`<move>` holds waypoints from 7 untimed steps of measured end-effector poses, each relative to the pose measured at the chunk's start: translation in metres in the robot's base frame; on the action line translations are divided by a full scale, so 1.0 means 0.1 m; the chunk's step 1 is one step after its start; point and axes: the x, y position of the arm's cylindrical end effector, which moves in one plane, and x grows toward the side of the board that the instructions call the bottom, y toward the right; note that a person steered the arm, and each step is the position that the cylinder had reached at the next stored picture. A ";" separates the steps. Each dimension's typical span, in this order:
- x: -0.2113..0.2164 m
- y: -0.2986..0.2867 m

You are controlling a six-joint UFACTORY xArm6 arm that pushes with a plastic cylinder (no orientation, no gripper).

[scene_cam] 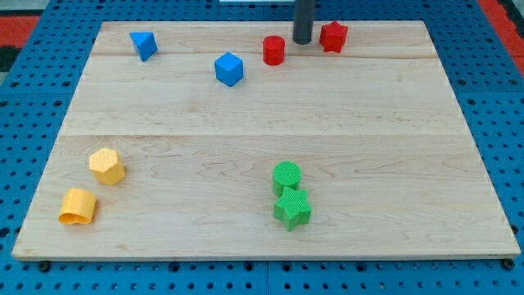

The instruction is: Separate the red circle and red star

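The red circle (pixel 273 50) stands near the view's top, a little right of centre. The red star (pixel 333 36) stands to its right, close to the board's top edge. My tip (pixel 302 40) is down between the two, the dark rod coming in from the view's top. It stands apart from the circle on its left and close to the star on its right; I cannot tell if it touches the star.
A blue cube (pixel 229 69) lies left of the red circle, a blue triangle (pixel 143 44) at top left. A yellow hexagon (pixel 107 165) and a yellow block (pixel 78 206) are at bottom left. A green circle (pixel 286 175) touches a green star (pixel 292 207) at bottom centre. The wooden board (pixel 409 164) lies on a blue pegboard.
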 end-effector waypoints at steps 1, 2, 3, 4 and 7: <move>0.06 0.50; -0.18 0.41; -0.28 0.57; -0.21 0.84; 0.21 0.88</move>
